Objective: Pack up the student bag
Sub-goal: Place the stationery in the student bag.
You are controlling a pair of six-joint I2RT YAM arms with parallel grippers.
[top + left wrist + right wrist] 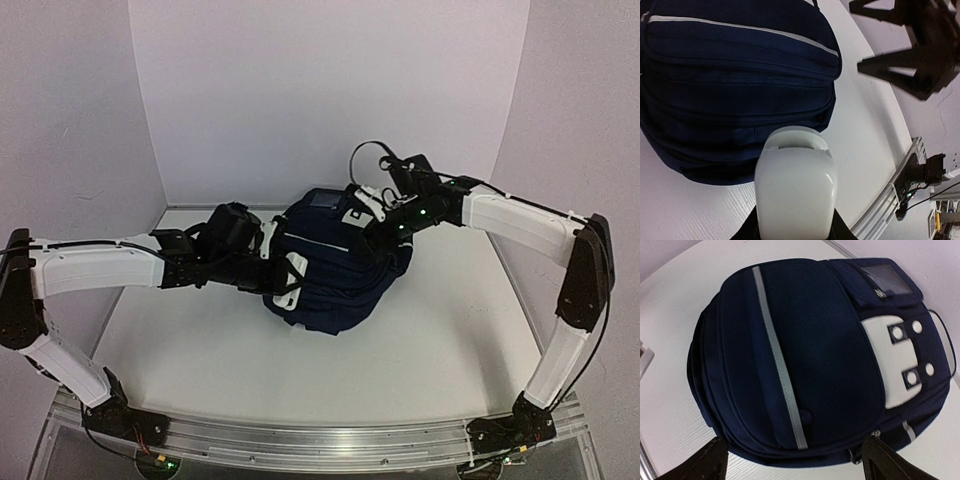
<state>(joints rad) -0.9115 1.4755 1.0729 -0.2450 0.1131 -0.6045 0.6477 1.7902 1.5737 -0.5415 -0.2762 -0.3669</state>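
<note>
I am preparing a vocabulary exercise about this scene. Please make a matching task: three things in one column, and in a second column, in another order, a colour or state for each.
Things:
1 student bag
2 buckle patch
3 right gripper

Colour or state:
a white
b open, above the bag
c dark navy

Pairs: 1-c, 2-a, 3-b

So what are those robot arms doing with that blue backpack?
Two robot arms are busy with the student bag, which lies in the middle of the white table. The right claw hangs open just over the bag's far right part. The left claw is close by the bag's left side, and I can't tell if it is open or shut. A white rounded thing sits right in front of its camera, but I can't tell what it is.
</note>
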